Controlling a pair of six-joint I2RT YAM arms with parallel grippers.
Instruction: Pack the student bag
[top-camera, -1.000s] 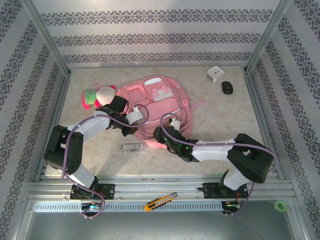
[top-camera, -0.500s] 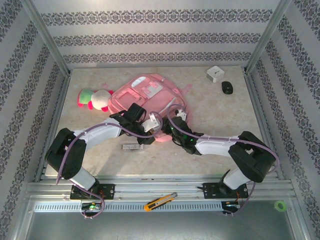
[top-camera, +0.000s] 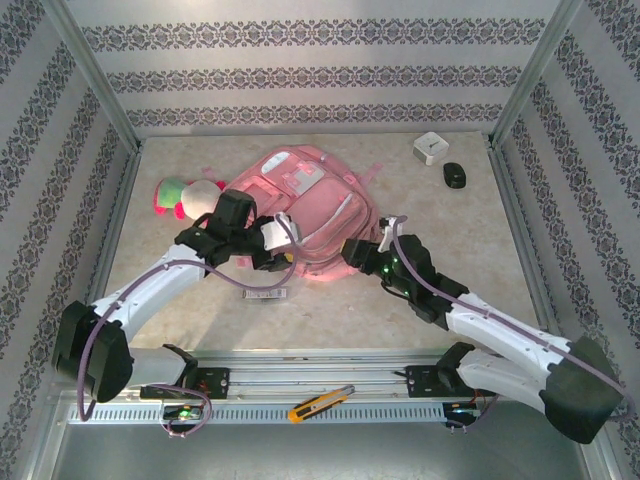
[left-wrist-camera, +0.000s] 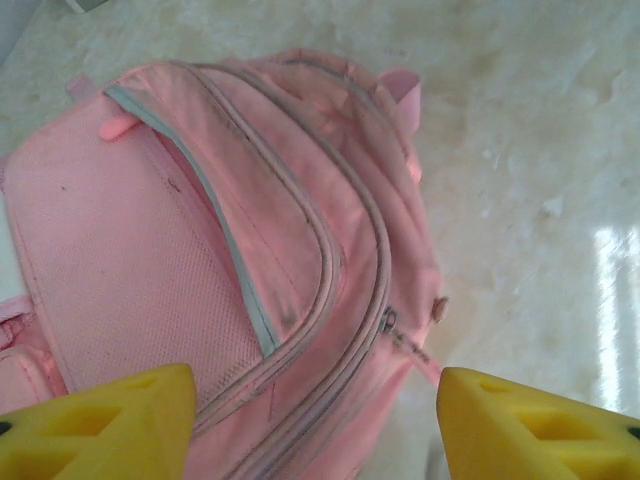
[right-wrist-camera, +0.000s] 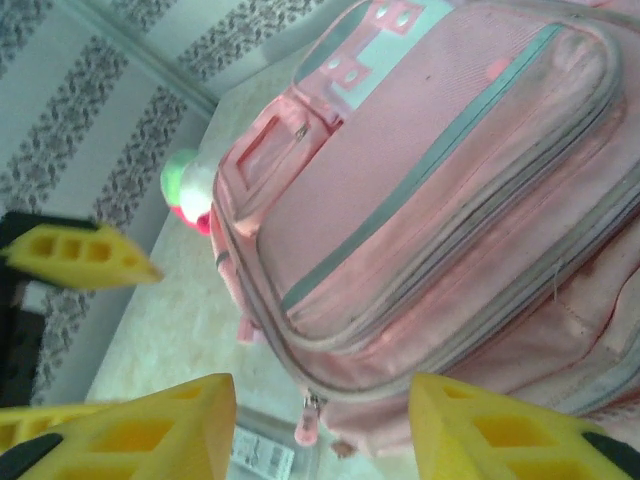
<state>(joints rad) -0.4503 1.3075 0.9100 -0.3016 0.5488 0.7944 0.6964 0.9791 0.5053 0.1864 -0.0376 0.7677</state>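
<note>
A pink, green and white plush toy (top-camera: 185, 197) is lying on the pale marbled counter (top-camera: 450, 235) at the left of the top view, and it is also peeking out at the left of the right wrist view (right-wrist-camera: 190, 185). A small white box (top-camera: 430, 148) is sitting at the upper right, with a black oval object (top-camera: 455, 175) just beside it. A small flat packet (top-camera: 265, 294) is lying at lower centre. A yellow utility knife (top-camera: 320, 402) is resting on the rail at the bottom, and a green ring (top-camera: 561, 410) is lying at the lower right.

A robot test booth; aluminium frame (top-camera: 534, 75), patterned wallpaper panels (top-camera: 320, 70), marble-look tabletop (top-camera: 450, 235), bolted mounting rail (top-camera: 320, 376).
</note>
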